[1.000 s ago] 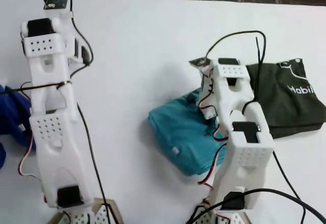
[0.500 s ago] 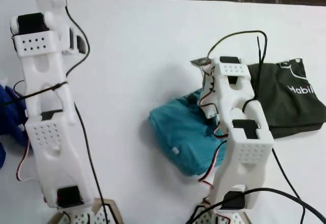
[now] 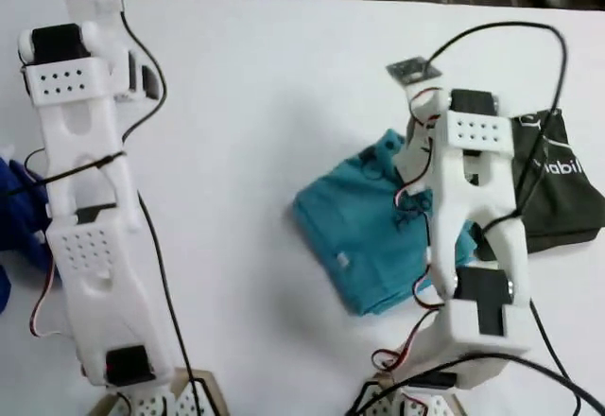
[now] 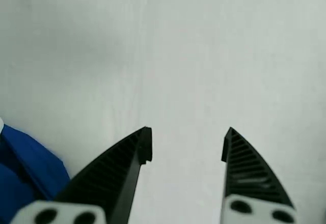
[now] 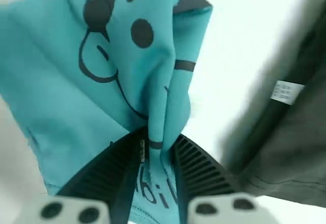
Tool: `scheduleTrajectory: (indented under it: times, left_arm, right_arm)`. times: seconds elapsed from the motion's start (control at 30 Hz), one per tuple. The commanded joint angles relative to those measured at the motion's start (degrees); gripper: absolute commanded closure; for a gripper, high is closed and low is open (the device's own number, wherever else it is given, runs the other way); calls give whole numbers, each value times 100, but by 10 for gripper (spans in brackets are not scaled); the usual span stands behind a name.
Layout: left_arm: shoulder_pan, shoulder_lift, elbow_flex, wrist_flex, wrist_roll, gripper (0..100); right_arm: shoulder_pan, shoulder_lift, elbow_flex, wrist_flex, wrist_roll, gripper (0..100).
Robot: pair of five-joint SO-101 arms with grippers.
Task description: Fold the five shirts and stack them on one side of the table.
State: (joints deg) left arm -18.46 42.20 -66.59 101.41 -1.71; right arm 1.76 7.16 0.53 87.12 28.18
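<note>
A teal shirt lies bunched on the white table right of centre, with a fold of it pinched in my right gripper; dark print shows on the cloth. Beside it, toward the table's right edge, lies a folded black shirt. A blue shirt sits at the left edge, partly hidden by the left arm. My left gripper hovers open over bare table, nothing between its fingers, with the blue shirt close beside one finger.
The right arm covers part of the teal and black shirts, and its cables loop above them. The left arm stretches along the left side. White table spreads between and beyond the arms.
The right arm swung toward the right with the teal shirt's edge in its gripper, dragging the shirt toward the black one. The left arm shifted slightly left early on, then stayed.
</note>
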Motion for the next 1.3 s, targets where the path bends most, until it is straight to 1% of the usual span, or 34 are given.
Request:
scheduleTrajectory:
  times: [0.0, 0.13, 0.3, 0.43, 0.67, 0.8, 0.93, 1.03, 1.17, 1.27]
  left_arm:
    - [97, -378, -22, 97, 53, 754]
    - [105, -378, -22, 97, 62, 754]
    - [105, -378, -22, 97, 62, 754]
    - [149, -369, -22, 97, 62, 754]
    - [387, -378, 338, 88, 62, 754]
    - [404, -378, 505, 79, 70, 754]
    - [404, -387, 462, 79, 70, 754]
    - [422, -387, 453, 79, 70, 754]
    - [422, -378, 453, 79, 70, 754]
    - [422, -378, 479, 44, 70, 754]
  right_arm:
    - [154, -470, -79, -75, 53, 977]
    - [418, -514, -105, -242, 53, 977]
    - [980, -453, -598, -277, 62, 977]
    - [1226, -453, -958, -268, 70, 977]
    - [1279, -462, -1336, -233, 70, 977]
    - [1270, -462, -1486, -233, 70, 977]
    - [1059, -462, -1495, 48, 18, 977]
    - [1007, -514, -1556, 48, 18, 977]
    - [1015, -505, -1996, 233, 18, 977]
    - [892, -505, -2435, 576, 18, 977]
